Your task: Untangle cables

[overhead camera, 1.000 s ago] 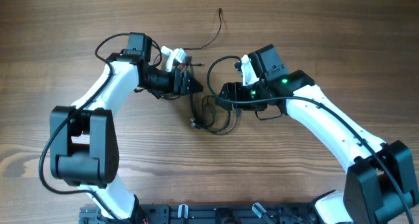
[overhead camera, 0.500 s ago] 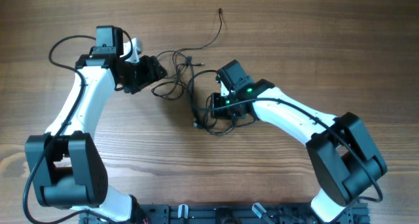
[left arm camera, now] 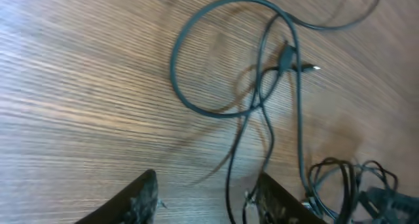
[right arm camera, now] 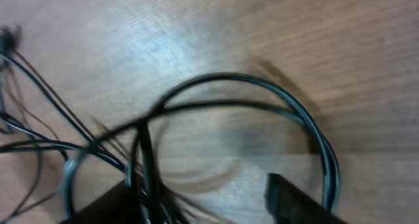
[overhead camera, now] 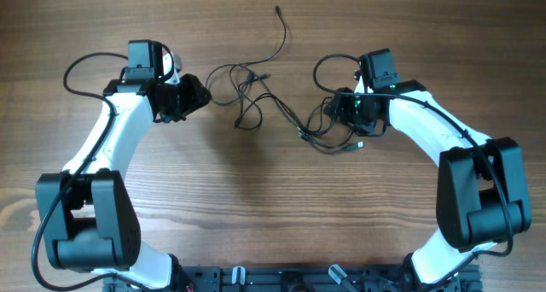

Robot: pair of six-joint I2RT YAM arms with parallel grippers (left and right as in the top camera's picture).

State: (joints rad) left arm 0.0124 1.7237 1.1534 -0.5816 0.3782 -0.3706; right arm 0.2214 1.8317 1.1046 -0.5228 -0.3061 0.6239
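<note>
Several thin black cables lie between my arms in the overhead view. A loose looped part (overhead camera: pixel 241 75) is near my left gripper (overhead camera: pixel 201 95), and a denser tangle (overhead camera: pixel 328 138) sits under my right gripper (overhead camera: pixel 340 114). One thin strand (overhead camera: pixel 282 32) runs to the far side. In the left wrist view the jaws (left arm camera: pixel 206 201) are open; a cable strand (left arm camera: pixel 232 175) passes close to the right finger, beyond it a loop and a small plug (left arm camera: pixel 289 56). In the blurred right wrist view the jaws (right arm camera: pixel 203 201) are apart, with a cable bunch (right arm camera: pixel 141 160) against the left finger and a loop (right arm camera: pixel 229 76) ahead.
Bare wooden tabletop (overhead camera: pixel 256 207) surrounds the cables. The arm bases and a black rail (overhead camera: pixel 281 279) stand at the near edge. Thicker black wires run along both arms.
My right gripper has swung right and away from me, and the dense tangle moved right with it. The cables now stretch out wider. My left gripper has barely moved in the last half second.
</note>
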